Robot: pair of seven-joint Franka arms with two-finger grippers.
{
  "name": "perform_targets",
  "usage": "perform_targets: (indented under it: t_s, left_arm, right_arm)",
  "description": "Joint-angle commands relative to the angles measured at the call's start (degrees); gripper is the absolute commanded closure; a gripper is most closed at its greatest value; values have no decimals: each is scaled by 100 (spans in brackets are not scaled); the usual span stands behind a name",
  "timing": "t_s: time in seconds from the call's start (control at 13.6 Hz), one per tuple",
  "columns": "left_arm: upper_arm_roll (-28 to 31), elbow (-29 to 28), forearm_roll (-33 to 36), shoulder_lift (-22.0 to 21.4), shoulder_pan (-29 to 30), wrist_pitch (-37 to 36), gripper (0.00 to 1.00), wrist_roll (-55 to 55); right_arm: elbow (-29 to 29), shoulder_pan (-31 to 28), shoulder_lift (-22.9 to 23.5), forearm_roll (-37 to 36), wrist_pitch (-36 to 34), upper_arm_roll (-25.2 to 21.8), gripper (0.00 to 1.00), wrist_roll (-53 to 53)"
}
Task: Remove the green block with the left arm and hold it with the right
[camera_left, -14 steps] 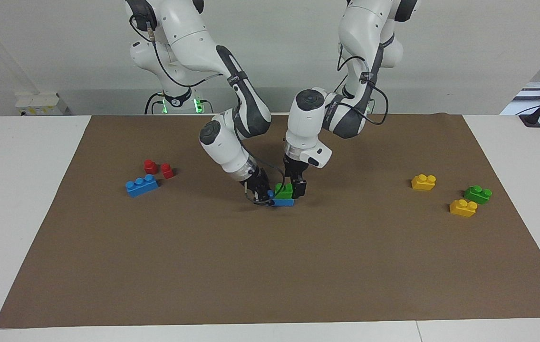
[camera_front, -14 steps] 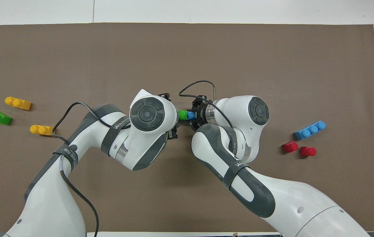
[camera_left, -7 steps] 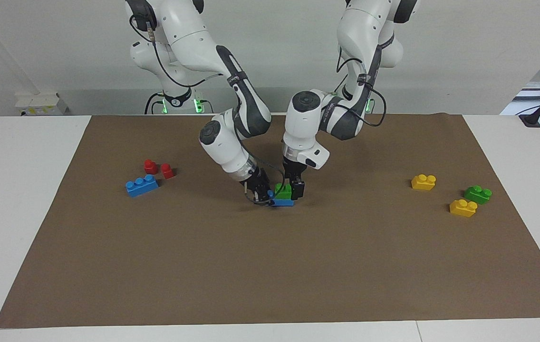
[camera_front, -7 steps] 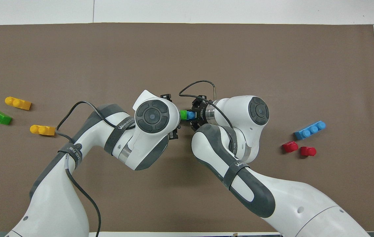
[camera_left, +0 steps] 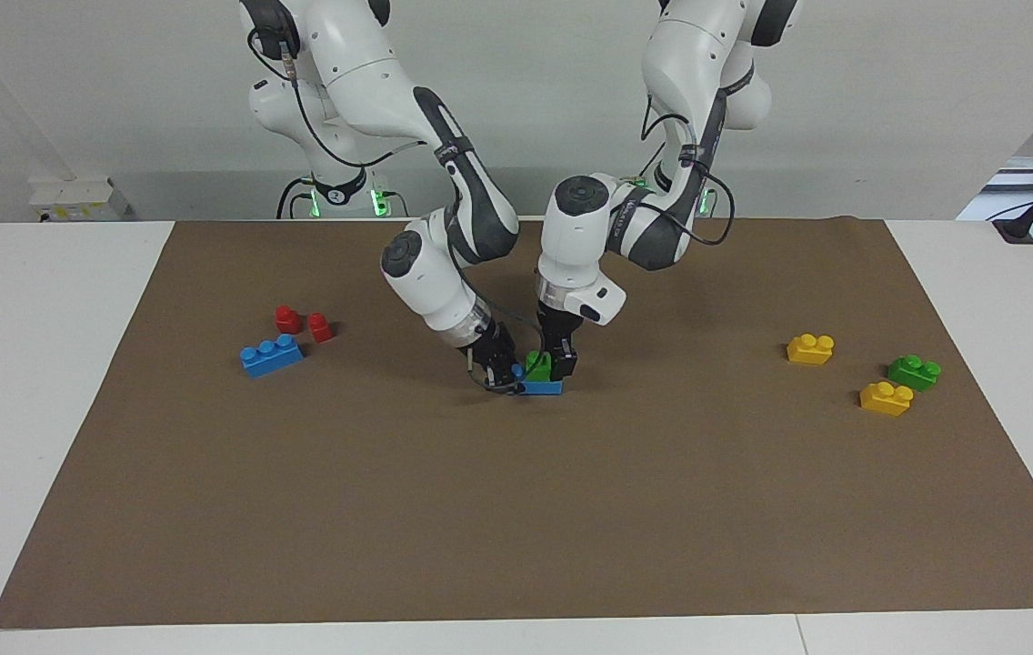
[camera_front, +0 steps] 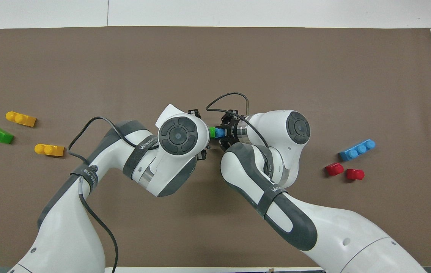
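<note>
Green block [camera_left: 537,366] studs-up, lengthwise along blue brick [camera_left: 542,387]

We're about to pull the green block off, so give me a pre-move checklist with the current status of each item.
1. Green block seated on the blue brick at mid-mat: ok.
2. Left pincer down at the green block, fingers on either side: ok.
3. Left pincer fully clamped on it: cannot tell.
4. Right pincer shut on the blue brick's end toward the right arm, steadying it: ok.
5. Lift path clear; the twin green brick and yellow bricks lie off toward the left arm's end: ok.
6. Spare blue brick and red pieces well aside: ok.
</note>
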Motion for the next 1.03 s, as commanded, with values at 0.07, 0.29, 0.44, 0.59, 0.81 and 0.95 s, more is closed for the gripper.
perform_targets:
  t_s: [0.07,0.29,0.44,0.59,0.81,0.95]
  left_arm:
    - [68,121,233,56,-89,39,100,-164]
    - [59,165,233,-32,-71,-83,100,-146]
    - [51,174,233,-207,-18,-224,100,-94]
    - [42,183,225,-374,87,-391,100,-41]
    - [42,235,181,-559,201,-698,100,117]
    - [42,245,59,-725,350,-909,100,415]
  right_arm:
    - [47,-56,5,164,-8,31,100,46]
    - [47,-56,5,155,-17,31,100,55]
    - [56,-56,5,155,-17,31,100,55]
    - [56,-56,5,155,-17,31,100,55]
    - [73,-56,5,155,-26,31,100,64]
    - [135,-74,5,155,-122,22,100,64]
